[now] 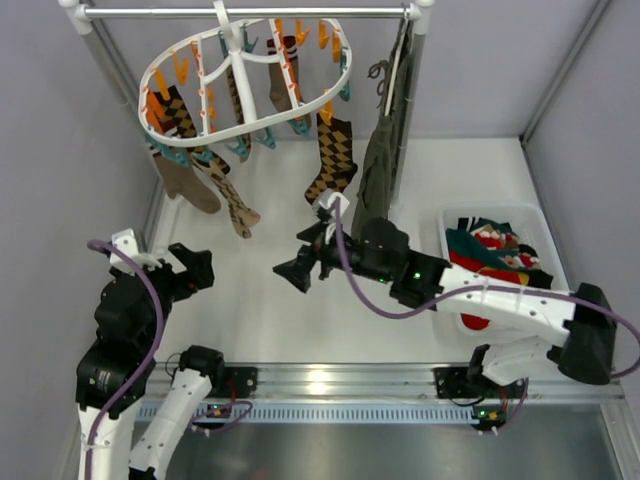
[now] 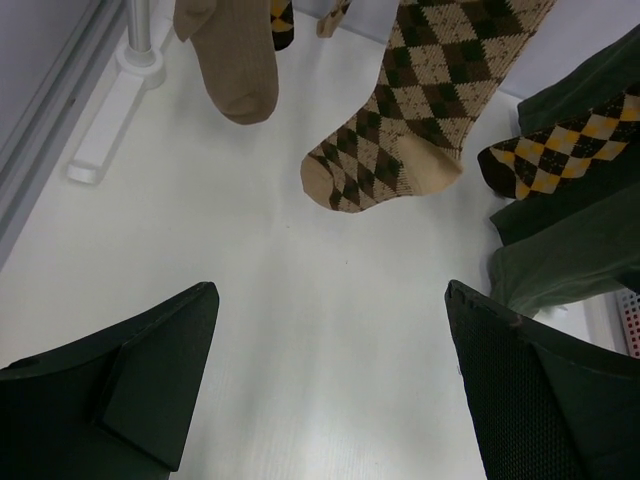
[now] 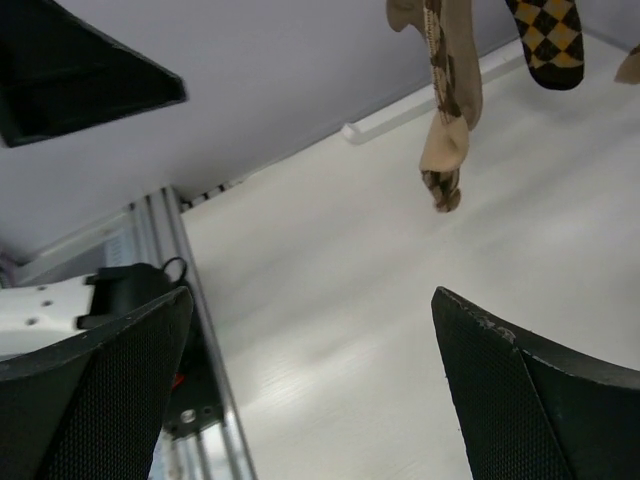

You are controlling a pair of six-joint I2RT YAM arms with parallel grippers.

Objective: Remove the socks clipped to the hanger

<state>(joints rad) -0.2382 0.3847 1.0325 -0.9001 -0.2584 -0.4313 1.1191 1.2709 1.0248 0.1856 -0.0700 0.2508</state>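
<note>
— What sits closest, at the near edge?

— The left arm (image 1: 120,330), bolted at the near-left corner. It folds upward, and the left gripper (image 1: 192,268) points toward the far edge with its jaws spread wide and nothing between them. Its wrist view looks across bare worktop (image 2: 300,300) at a tan sock (image 2: 235,60) and an argyle sock (image 2: 400,110) dangling toes-down.

— So where are the socks (image 1: 185,185)?

— On the hanger (image 1: 262,124), which hooks onto the metal rail (image 1: 250,12) over the far-left corner. It hangs tilted, and the socks drop free below their clips (image 1: 180,68), so they can be reached from beneath.

— And the right arm (image 1: 500,295)?

— It stretches low from the near-right corner toward the middle. The right gripper (image 1: 297,270) aims left, near the toe of the orange-diamond sock (image 1: 333,155), which hangs beside the olive garment (image 1: 380,175). Its fingers are wide apart and empty.

— Why there?

— My guess is that it is lining up to close on the tan argyle sock further left and tug it off its clip. The bin (image 1: 492,211) at the right edge holds clothes and looks like the likely drop spot.
</note>
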